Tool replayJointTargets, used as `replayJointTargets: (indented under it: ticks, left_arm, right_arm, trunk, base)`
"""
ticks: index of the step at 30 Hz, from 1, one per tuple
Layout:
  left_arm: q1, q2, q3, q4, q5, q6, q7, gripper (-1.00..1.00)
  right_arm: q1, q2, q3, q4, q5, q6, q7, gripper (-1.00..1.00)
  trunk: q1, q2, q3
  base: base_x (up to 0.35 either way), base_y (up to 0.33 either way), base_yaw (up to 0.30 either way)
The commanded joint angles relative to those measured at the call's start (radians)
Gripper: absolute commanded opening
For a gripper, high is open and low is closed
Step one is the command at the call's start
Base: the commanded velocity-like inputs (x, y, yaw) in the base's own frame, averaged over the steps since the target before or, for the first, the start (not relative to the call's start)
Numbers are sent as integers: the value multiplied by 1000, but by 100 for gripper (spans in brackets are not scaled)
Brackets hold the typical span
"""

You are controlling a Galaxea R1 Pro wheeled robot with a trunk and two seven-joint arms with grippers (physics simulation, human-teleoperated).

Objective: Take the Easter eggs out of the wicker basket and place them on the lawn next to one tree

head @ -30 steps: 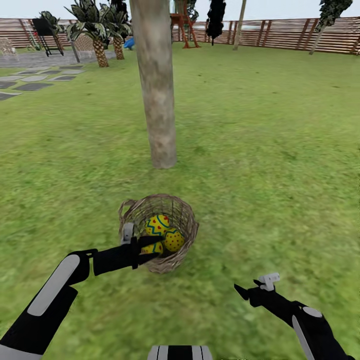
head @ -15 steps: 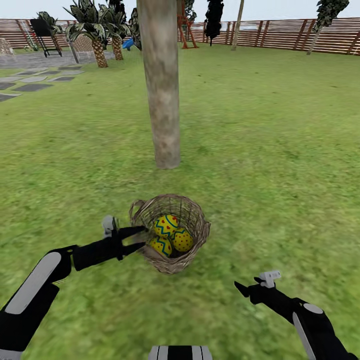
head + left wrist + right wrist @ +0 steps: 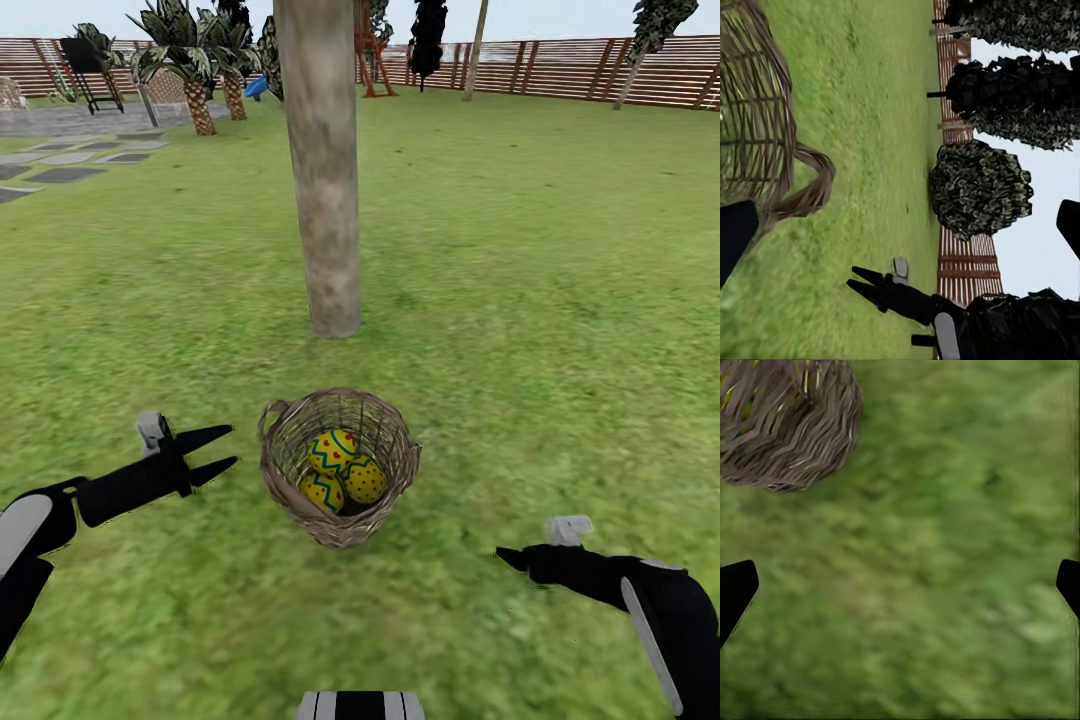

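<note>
The left gripper (image 3: 222, 449) has backed out of the basket (image 3: 340, 465) and now hovers over the grass at the lower left of the head view, its two black fingers (image 3: 205, 437) spread and holding nothing. A second ago they reached inside among the eggs; half a second ago they were at the rim. All three eggs (image 3: 340, 468) lie bunched in the basket's bottom, near the centre of the frame, so the reach seems to have come away without a catch and none of the task is done yet. The basket sits on the lawn (image 3: 540, 300) just in front of the grey tree trunk (image 3: 322, 170). The right gripper (image 3: 512, 558) hangs low at the lower right, well apart from the basket, its fingertips wide apart in the right wrist view.
</note>
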Motion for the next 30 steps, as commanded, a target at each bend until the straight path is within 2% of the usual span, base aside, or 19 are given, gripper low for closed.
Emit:
replayJointTargets:
  ticks: [1, 4, 7, 10, 14, 17, 21, 26, 30]
  left_arm:
    - [0, 11, 2, 1, -10, 3, -10, 100]
    - [0, 32, 3, 5, -17, 2, -9, 100]
    - [0, 41, 10, 44, -62, 2, -9, 100]
    - [0, 44, 51, 103, -90, 2, -9, 100]
    - [13, 45, 48, 126, -117, -3, -8, 100]
    - [23, 47, 37, 143, -137, -2, 9, 100]
    - [25, 49, 43, 165, -163, 0, 31, 100]
    - [26, 49, 45, 193, -194, 0, 34, 100]
    - [26, 50, 45, 216, -209, 0, 34, 100]
  right_arm:
    - [-8, -3, -1, -13, 1, 22, 5, 100]
    - [-34, -5, -1, -33, -2, 58, 6, 100]
    - [-63, -6, -1, -41, -5, 79, 8, 100]
    - [-92, -4, -1, -43, -6, 88, 9, 100]
    - [-106, 18, 22, -29, -18, 85, 9, 100]
    - [-107, 35, 20, -31, -21, 83, 11, 100]
    - [-107, 58, 20, -32, -21, 79, 10, 100]
    - [-107, 86, 16, -34, -22, 80, 11, 100]
    - [-107, 108, 17, -41, -23, 84, 12, 100]
  trunk:
    - [0, 0, -1]
    - [0, 0, -1]
    - [0, 0, -1]
    - [0, 0, -1]
    - [0, 0, -1]
    - [0, 0, -1]
    - [0, 0, -1]
    - [0, 0, -1]
    - [0, 0, -1]
  base:
    - [0, 0, 0]
    - [0, 0, 0]
    - [0, 0, 0]
    - [0, 0, 0]
    - [0, 69, 0]
    - [0, 228, 0]
    - [0, 286, 0]
    - [0, 278, 0]
    - [0, 82, 0]
